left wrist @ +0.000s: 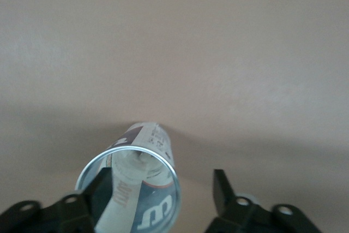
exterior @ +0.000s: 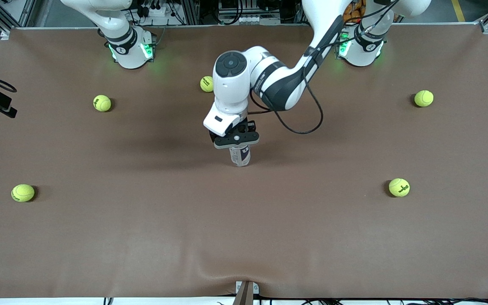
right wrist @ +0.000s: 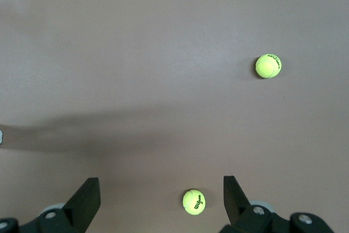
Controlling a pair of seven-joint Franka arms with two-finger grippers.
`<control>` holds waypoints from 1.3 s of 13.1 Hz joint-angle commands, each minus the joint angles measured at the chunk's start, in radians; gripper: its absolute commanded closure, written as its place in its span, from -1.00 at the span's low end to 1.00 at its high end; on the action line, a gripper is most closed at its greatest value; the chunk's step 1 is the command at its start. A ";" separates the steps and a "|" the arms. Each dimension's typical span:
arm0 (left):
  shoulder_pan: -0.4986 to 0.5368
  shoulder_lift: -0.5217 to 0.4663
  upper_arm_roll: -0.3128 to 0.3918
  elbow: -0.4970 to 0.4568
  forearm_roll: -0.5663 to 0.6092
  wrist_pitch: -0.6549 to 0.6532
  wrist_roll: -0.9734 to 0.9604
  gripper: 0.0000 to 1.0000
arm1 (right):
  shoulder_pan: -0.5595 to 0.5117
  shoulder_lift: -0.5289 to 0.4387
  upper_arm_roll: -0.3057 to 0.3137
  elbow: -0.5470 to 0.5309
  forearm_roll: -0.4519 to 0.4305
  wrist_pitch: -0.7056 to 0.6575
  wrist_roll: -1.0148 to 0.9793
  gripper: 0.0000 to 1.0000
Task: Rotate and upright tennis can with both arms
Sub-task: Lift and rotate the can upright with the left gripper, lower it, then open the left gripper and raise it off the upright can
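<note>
Near mid-table, upright on the brown table (exterior: 142, 237): can (exterior: 240, 156), directly under left gripper (exterior: 236, 142), top end up between its fingers. Seen from the left wrist, can (left wrist: 136, 195) off-centre, hard against one finger (left wrist: 101, 192), other finger (left wrist: 221, 192) well clear; spread wide, not clamped. Open silver rim, whitish wall, navy label with white lettering, nothing visible inside. Right gripper (right wrist: 161, 200) waiting high over table, fingers wide apart, gripping nothing; two balls (right wrist: 268, 65) (right wrist: 194, 201) below. Balls (exterior: 102, 103) scattered around.
</note>
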 commanded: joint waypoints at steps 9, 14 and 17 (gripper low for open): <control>0.358 -0.377 0.004 -0.035 0.015 -0.404 0.191 -1.00 | -0.009 0.008 0.010 0.017 -0.014 -0.006 0.014 -1.00; 0.588 -0.518 0.001 -0.137 0.007 -0.520 0.661 -1.00 | -0.009 0.008 0.010 0.017 -0.014 -0.006 0.014 -1.00; 0.671 -0.613 0.003 -0.286 -0.021 -0.505 0.802 -1.00 | -0.009 0.008 0.010 0.017 -0.014 -0.004 0.014 -1.00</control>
